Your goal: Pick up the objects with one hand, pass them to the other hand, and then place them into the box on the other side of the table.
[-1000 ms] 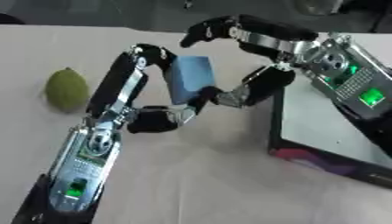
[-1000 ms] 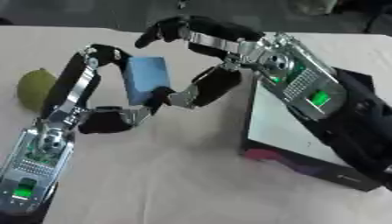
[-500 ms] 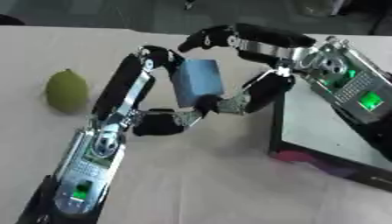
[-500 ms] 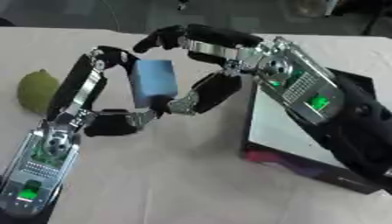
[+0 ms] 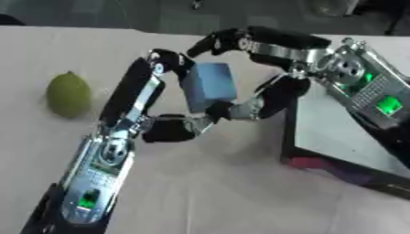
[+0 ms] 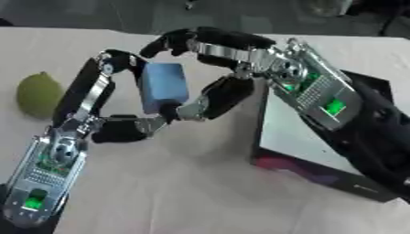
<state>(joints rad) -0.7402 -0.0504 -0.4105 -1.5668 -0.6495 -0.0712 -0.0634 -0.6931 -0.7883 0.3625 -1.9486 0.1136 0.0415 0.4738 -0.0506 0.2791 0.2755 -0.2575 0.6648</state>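
— Where was the block (image 5: 210, 87) at the handover?

— It was held above the table (image 5: 240, 192), near the middle, pinched by the left hand (image 5: 164, 98) between upper fingers and thumb. The right hand (image 5: 256, 64) was arched around it, fingers curled above its far top edge and thumb set low at its near right corner. Whether the right hand was already touching the block could not be told.

— What could have gone wrong?

— A drop was judged the chief risk: if the left hand were opened before the right had closed, the block could be tipped out and lost to the table. The fingers of both hands were crowded on one small block, so a snag between them was also thought possible.

— And the room to move?

— The box (image 5: 336, 137) lay just right of the hands, its near left wall close under the right thumb; that rim could be clipped on a low carry. A clear path was seen upward and toward the near side. The green fruit (image 5: 68, 93) lay well apart at the left, out of the way.
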